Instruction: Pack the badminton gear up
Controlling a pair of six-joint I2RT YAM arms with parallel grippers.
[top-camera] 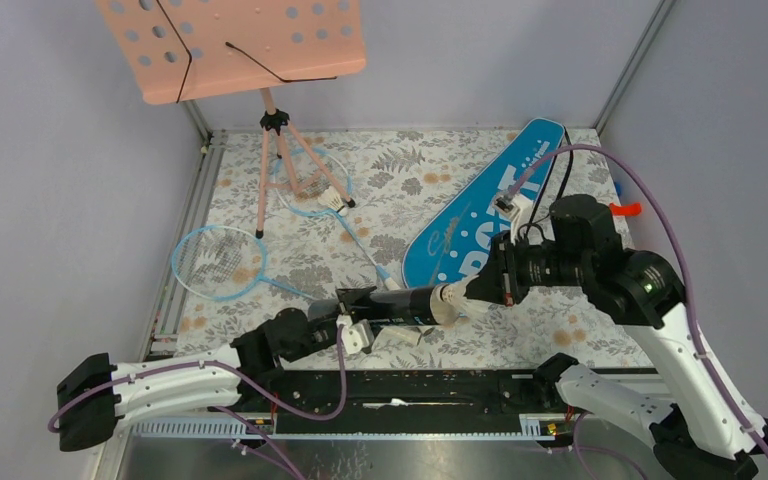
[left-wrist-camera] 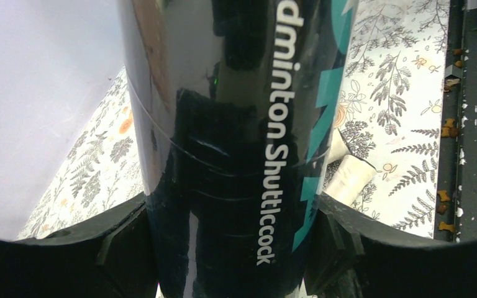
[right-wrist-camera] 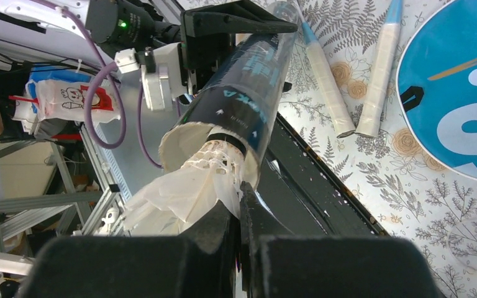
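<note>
The shuttlecock (right-wrist-camera: 189, 186), light and easily crushed, sits half inside the mouth of the glossy, likely slippery tube (top-camera: 400, 305) that the left claw (top-camera: 352, 322) clamps level above the worktop (top-camera: 410, 190), the right claw (right-wrist-camera: 239, 214) pinching its feather skirt, which likely wants only gentle pressure.

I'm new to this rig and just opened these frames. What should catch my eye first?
The arms meet at front centre: the left gripper clamps a dark shuttlecock tube lying level, while the right gripper holds a white feather shuttlecock partly inside its open end. Behind them lie the blue bag on the right, two rackets on the left, and a pink music stand at the back left.
</note>
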